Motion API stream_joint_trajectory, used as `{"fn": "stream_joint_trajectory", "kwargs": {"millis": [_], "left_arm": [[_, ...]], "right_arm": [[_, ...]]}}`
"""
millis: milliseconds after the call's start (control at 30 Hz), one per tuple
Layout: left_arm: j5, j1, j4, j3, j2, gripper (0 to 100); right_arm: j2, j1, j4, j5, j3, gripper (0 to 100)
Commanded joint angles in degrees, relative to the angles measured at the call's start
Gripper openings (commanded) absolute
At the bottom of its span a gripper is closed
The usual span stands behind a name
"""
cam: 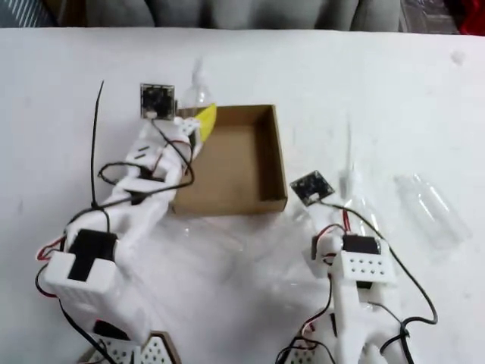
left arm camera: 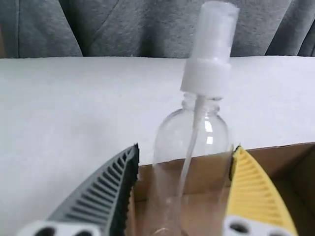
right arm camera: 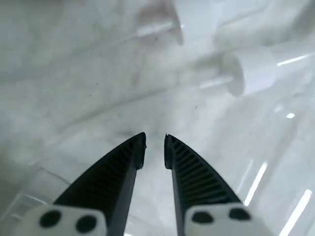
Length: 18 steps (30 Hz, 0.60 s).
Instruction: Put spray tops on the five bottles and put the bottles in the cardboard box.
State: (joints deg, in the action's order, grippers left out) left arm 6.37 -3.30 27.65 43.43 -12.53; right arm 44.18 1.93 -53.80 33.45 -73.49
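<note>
Over the far left corner of the shallow, open cardboard box, the left gripper brackets a clear bottle. The bottle stands upright, its long axis vertical. Its white spray top points straight up, and the dip tube runs down inside the see-through body. The fingers are spread: the yellow finger lies against one side of the bottle, while the grey finger sits just apart from the other side. The bottle's base is hidden, so it cannot be told whether it rests on the box floor. Right of the box and nearer the front of the table, the right gripper points down at the tabletop. Its two black fingers are drawn almost together, with a thin slit between the tips and nothing in it. Just beyond those tips a loose spray top lies on its side, its tube flat along the surface, and a second loose top lies near it. Farther right, another clear bottle lies on its side, its long axis slanting from far left to near right. Faint, glinting clear plastic lies in front of the box, too indistinct to tell apart. The white table is plain and matte. Folds of grey curtain hang behind its far edge.
</note>
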Motion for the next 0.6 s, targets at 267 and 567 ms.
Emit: {"fn": "stream_joint_trajectory", "kwargs": {"millis": [267,567], "left_arm": [[-0.4,0.7,1.6,-0.4,0.6,27],[-0.3,0.3,1.5,-0.4,1.2,27]], "right_arm": [[0.7,0.3,0.9,-0.5,0.4,4.1],[0.7,0.3,0.9,-0.5,0.4,4.1]]}}
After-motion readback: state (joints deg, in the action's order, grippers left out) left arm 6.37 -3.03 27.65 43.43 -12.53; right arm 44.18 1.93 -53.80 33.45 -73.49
